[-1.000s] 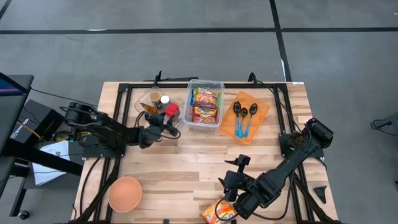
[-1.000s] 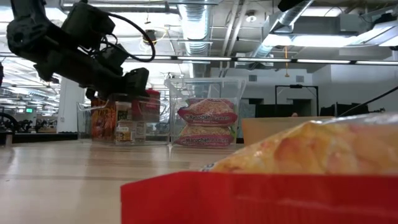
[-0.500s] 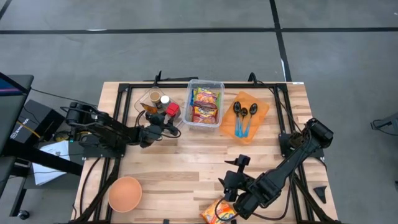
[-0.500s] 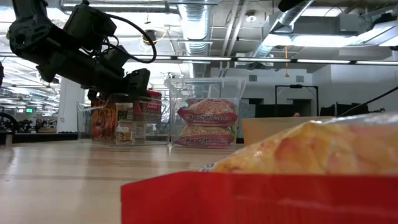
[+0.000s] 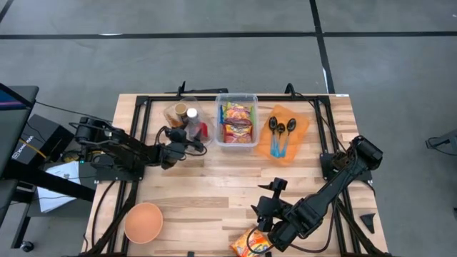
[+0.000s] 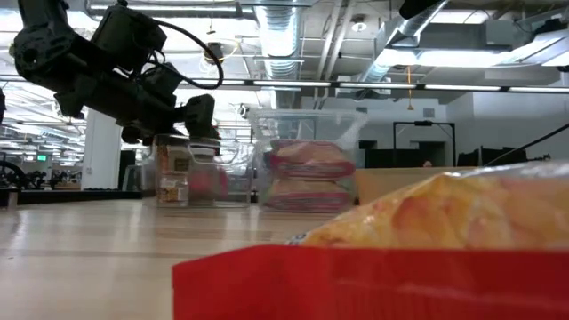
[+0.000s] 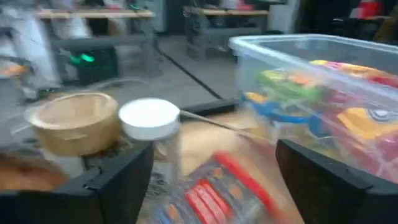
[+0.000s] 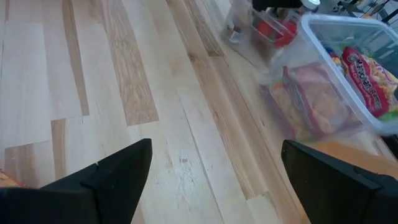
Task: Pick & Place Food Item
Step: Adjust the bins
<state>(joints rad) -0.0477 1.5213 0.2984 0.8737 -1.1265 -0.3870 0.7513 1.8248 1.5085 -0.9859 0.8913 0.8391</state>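
Note:
My left gripper (image 5: pixel 191 137) (image 7: pixel 211 180) is open at the small clear bin (image 5: pixel 180 114) that holds a white-lidded jar (image 7: pixel 149 118) and a brown-lidded cup (image 7: pixel 74 121). A red packet (image 7: pixel 230 193) lies blurred below and between its fingers, low in that bin (image 6: pixel 209 182). My right gripper (image 5: pixel 269 196) (image 8: pixel 214 174) is open and empty over bare wood. An orange noodle packet (image 5: pixel 251 243) lies at the near edge beneath the right wrist, and it fills the low view's foreground (image 6: pixel 427 222).
A clear bin of noodle packets (image 5: pixel 237 121) stands right of the small bin. An orange tray with spoons (image 5: pixel 284 132) lies farther right. An orange bowl (image 5: pixel 143 221) sits near the front left corner. Bare wood lies in the table's middle.
The red packet, up at my left gripper's fingertips before, has dropped low into the small clear bin. The small bin and the noodle bin have slid a little toward the table's right edge. My left arm has barely moved.

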